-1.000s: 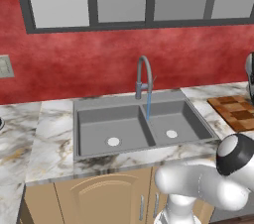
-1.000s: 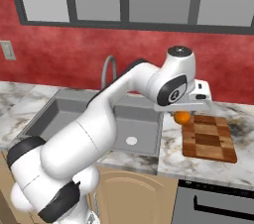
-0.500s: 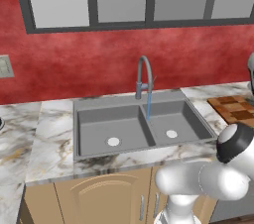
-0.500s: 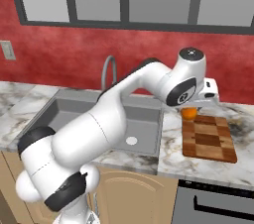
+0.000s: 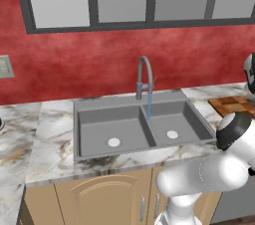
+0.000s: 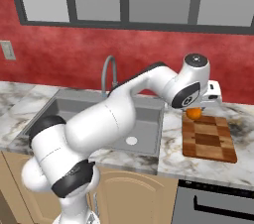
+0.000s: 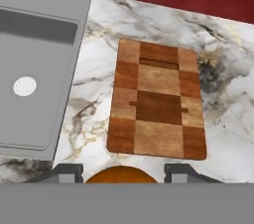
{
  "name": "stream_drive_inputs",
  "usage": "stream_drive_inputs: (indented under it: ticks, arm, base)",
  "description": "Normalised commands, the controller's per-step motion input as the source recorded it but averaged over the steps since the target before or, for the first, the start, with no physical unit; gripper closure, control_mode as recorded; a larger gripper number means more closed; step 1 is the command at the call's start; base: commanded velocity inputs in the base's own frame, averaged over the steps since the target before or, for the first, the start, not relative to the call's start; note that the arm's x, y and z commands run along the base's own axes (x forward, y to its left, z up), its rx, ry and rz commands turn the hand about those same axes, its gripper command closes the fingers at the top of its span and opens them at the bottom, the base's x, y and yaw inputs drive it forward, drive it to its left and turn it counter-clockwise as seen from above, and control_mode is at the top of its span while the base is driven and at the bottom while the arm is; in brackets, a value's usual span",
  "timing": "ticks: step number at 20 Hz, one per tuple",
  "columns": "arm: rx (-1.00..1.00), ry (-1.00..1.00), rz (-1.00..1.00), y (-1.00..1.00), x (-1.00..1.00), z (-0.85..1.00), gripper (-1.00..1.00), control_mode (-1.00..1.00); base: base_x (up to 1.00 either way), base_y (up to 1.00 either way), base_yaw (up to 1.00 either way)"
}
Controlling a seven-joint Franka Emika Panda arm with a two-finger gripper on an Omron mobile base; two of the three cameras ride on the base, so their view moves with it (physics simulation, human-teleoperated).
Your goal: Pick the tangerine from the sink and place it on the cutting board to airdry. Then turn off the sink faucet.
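Note:
My gripper (image 6: 196, 111) is shut on the tangerine (image 6: 194, 113), a small orange fruit, and holds it just above the far left end of the checkered cutting board (image 6: 208, 140). In the hand view the tangerine (image 7: 119, 175) sits between my fingertips (image 7: 67, 172) at the bottom, with the cutting board (image 7: 158, 104) below and ahead on the marble. The grey double sink (image 5: 82, 107) lies to the left of the board. Water runs in a thin blue stream from the sink faucet (image 5: 144, 75) into the right basin. The same faucet (image 6: 110, 72) rises behind my arm.
Marble counter (image 7: 99, 44) separates the sink (image 7: 44, 25) from the board. A dark and white round joint of my arm shows at the far right by the board (image 5: 233, 104). A wall outlet (image 5: 5, 66) is on the red wall at the left. A dark appliance front (image 6: 213, 203) sits under the board.
My arm has swung to the right with the tangerine in the gripper, from beside the board's left edge to over its far end. The water still runs.

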Motion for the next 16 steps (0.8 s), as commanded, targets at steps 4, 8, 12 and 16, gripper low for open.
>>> stream_drive_inputs:
  ticks: [4, 8, 12, 16]
  arm:
    - [0.00, 0.02, 0.00, -0.23, 0.35, -0.13, 1.00, -1.00]
    - [0.00, 0.05, 0.00, -0.27, 0.22, -0.21, 1.00, -1.00]
    - [0.00, 0.03, 0.00, -0.21, 0.13, -0.31, 1.00, -1.00]
    - [0.00, 0.02, 0.01, -0.12, 0.20, -0.31, 1.00, -1.00]
  base:
    - [0.00, 0.00, 0.00]
    - [0.00, 0.00, 0.00]
    - [0.00, 0.00, 0.00]
    - [0.00, 0.00, 0.00]
